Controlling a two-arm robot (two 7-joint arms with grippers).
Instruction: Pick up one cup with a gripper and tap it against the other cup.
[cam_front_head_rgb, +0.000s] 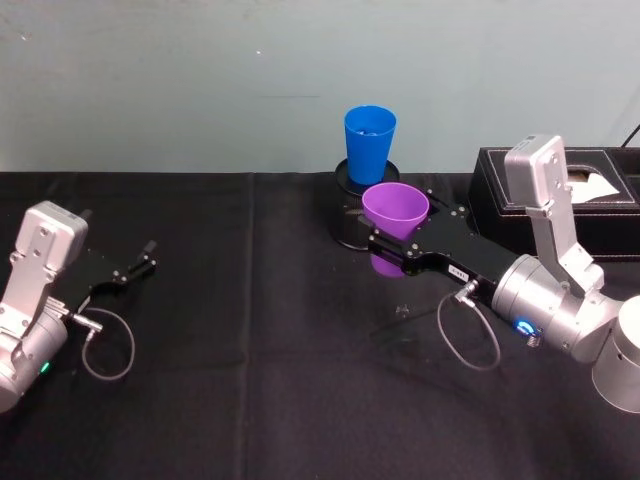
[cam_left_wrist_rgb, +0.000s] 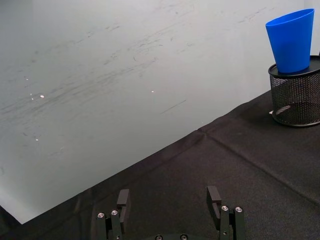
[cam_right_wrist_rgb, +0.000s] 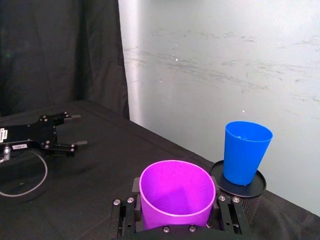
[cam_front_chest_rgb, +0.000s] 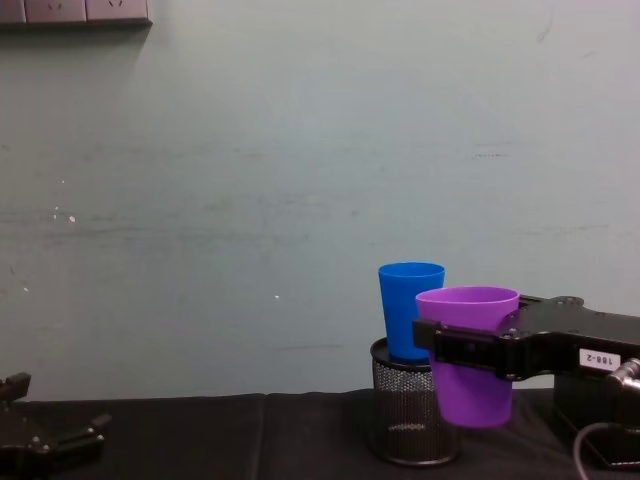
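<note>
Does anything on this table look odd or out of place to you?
Yes: the blue cup stands perched on top of the black mesh pen holder, not on the table. The purple cup is upright in the right claw.
</note>
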